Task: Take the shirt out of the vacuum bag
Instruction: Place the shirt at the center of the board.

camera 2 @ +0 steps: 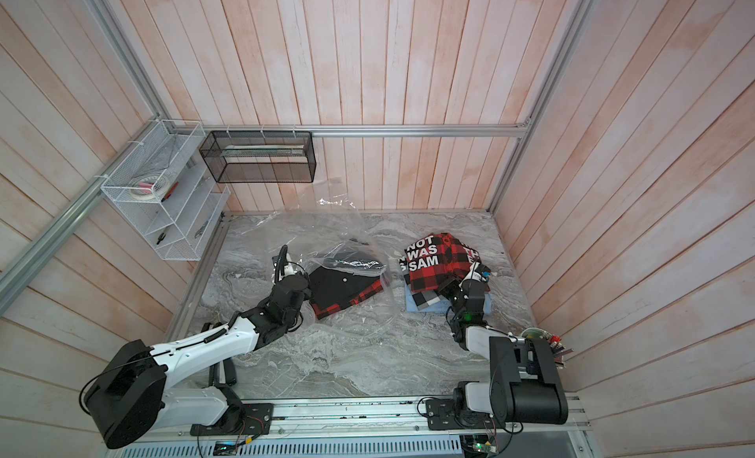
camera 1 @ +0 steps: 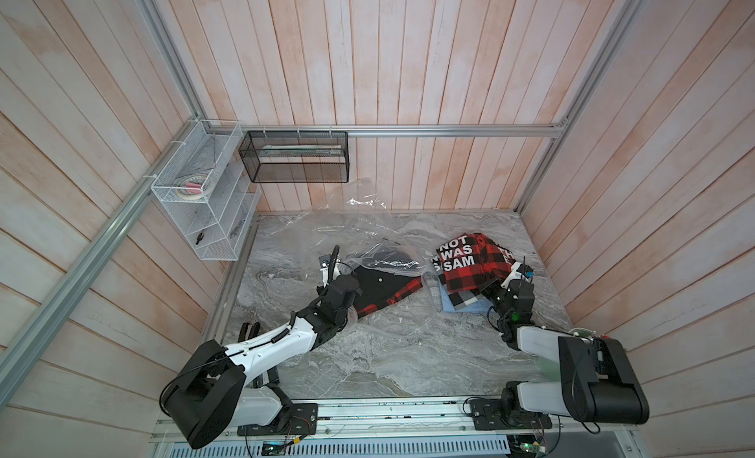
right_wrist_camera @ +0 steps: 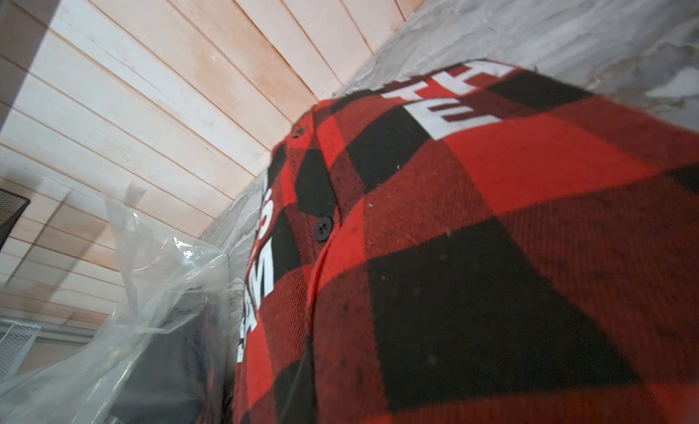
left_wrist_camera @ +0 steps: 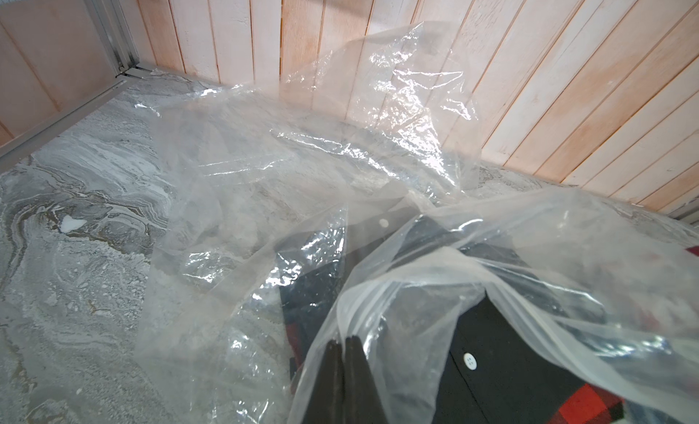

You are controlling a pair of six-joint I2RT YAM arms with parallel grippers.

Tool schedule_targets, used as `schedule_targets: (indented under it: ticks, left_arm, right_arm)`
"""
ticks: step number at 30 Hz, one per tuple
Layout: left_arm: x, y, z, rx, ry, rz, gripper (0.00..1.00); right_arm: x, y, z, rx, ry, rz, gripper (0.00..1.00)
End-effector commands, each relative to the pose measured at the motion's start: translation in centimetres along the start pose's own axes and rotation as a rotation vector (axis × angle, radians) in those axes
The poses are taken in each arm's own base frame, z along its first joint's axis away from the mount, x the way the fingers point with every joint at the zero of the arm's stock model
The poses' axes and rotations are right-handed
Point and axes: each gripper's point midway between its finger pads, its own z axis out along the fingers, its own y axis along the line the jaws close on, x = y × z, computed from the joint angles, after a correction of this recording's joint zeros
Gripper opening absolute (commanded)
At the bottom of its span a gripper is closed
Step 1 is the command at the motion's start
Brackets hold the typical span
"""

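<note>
Grey bench [camera 1: 367, 366] under it all. Spread over its left and back part, the big clear vacuum bag [left_wrist_camera: 340, 157], crinkly, one corner up against the wall. Inside the bag, by its open mouth, a dark shirt [camera 1: 380, 284] with red check trim. Outside the bag, on the right, a red check shirt [camera 1: 465, 268] with white letters, on a small cloth pile [camera 1: 461, 300]. Left tool [left_wrist_camera: 343, 342] closed tight, pinching the rim of the bag's mouth, holding it up off the dark shirt. Right tool [camera 1: 490, 287] closed too, tucked under the red check shirt's edge, touching it; fingers hidden by cloth, so no telling if pinching it. Tiny white button [left_wrist_camera: 468, 361] on the dark shirt.
</note>
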Motion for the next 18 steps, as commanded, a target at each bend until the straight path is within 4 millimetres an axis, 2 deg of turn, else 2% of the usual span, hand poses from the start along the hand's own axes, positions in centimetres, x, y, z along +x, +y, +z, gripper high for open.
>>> schedule_targets:
  ticks: [1, 5, 8, 11, 13, 15, 18]
  left_arm:
    - [0.3, 0.6, -0.2, -0.004, 0.007, -0.009, 0.00]
    - [-0.3, 0.7, -0.6, -0.003, -0.005, 0.001, 0.00]
    - [-1.1, 0.8, -0.9, -0.010, -0.022, 0.015, 0.00]
    - [-1.9, 0.8, -1.2, -0.013, -0.040, 0.026, 0.00]
    - [-2.2, 0.8, -1.3, -0.014, -0.044, 0.032, 0.00]
    - [-2.1, 0.7, -1.3, -0.016, -0.041, 0.035, 0.00]
    - [-1.7, 0.8, -1.1, -0.020, -0.027, 0.041, 0.00]
  right_arm:
    - [-1.0, -0.2, -1.3, 0.010, -0.078, 0.060, 0.00]
    - [-1.0, -0.5, -2.4, 0.024, -0.089, 0.090, 0.00]
    - [-1.9, 0.3, -3.1, 0.016, -0.100, 0.093, 0.00]
    - [-3.6, 2.1, -4.4, -0.026, -0.138, 0.077, 0.00]
    - [-4.2, 1.9, -4.7, 0.010, -0.151, 0.050, 0.00]
    - [-3.5, 1.0, -4.6, 0.044, -0.128, 0.042, 0.00]
    - [-0.8, -0.9, -4.2, 0.082, -0.053, 0.071, 0.00]
